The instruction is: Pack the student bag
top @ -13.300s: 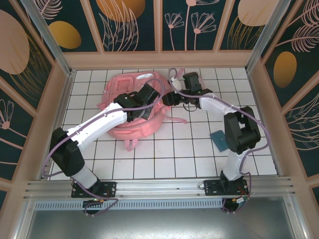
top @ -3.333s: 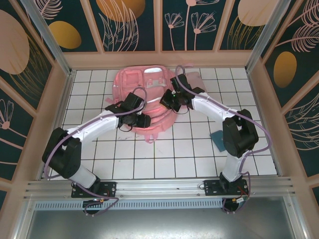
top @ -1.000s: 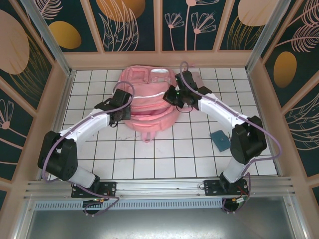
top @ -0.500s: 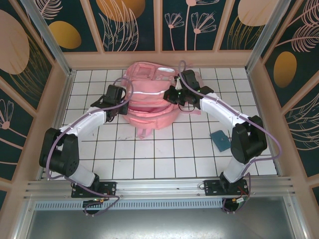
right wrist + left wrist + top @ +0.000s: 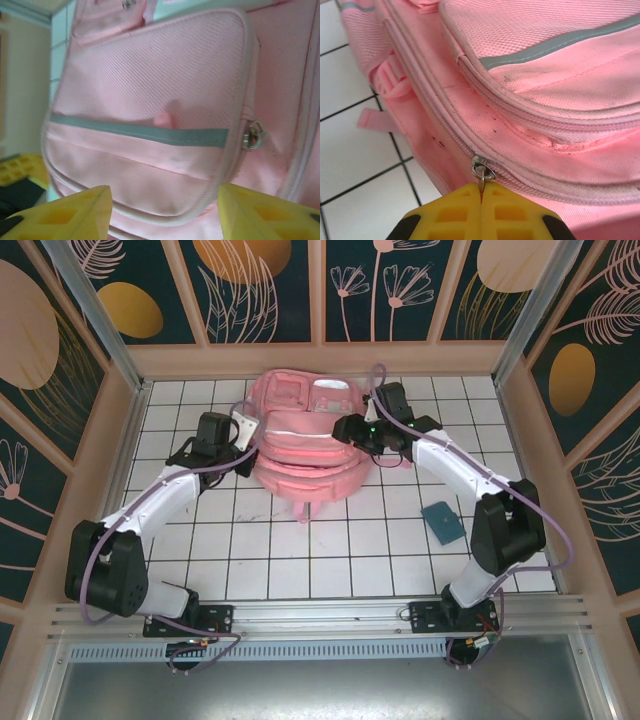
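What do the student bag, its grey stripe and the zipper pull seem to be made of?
Student bag: woven synthetic-looking fabric, matte; a fine grid texture and soft folds show. Grey stripe: smooth tape, perhaps reflective; it looks flat with a slight sheen. Zipper pull: probably metal; silvery with bright glints.

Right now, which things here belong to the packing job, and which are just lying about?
In the job:
- student bag
- its zipper pull, pinched by the left gripper
- right gripper, open over the front pocket

Lying about:
- flat blue item, off to the bag's right, untouched
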Controlling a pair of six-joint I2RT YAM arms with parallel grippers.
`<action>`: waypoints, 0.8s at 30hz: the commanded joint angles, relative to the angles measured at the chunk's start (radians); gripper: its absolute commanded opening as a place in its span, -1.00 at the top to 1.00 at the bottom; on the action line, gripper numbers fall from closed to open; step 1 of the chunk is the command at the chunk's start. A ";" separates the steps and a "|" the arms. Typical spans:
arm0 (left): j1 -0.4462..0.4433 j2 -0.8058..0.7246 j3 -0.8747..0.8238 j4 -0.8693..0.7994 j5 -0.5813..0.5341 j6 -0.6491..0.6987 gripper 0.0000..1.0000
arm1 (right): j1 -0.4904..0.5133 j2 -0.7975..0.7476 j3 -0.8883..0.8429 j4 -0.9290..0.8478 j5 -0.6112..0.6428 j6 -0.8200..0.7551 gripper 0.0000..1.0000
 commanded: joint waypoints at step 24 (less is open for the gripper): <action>0.001 -0.125 -0.096 0.150 0.168 -0.035 1.00 | 0.248 0.217 0.257 -0.010 -0.120 -1.182 0.10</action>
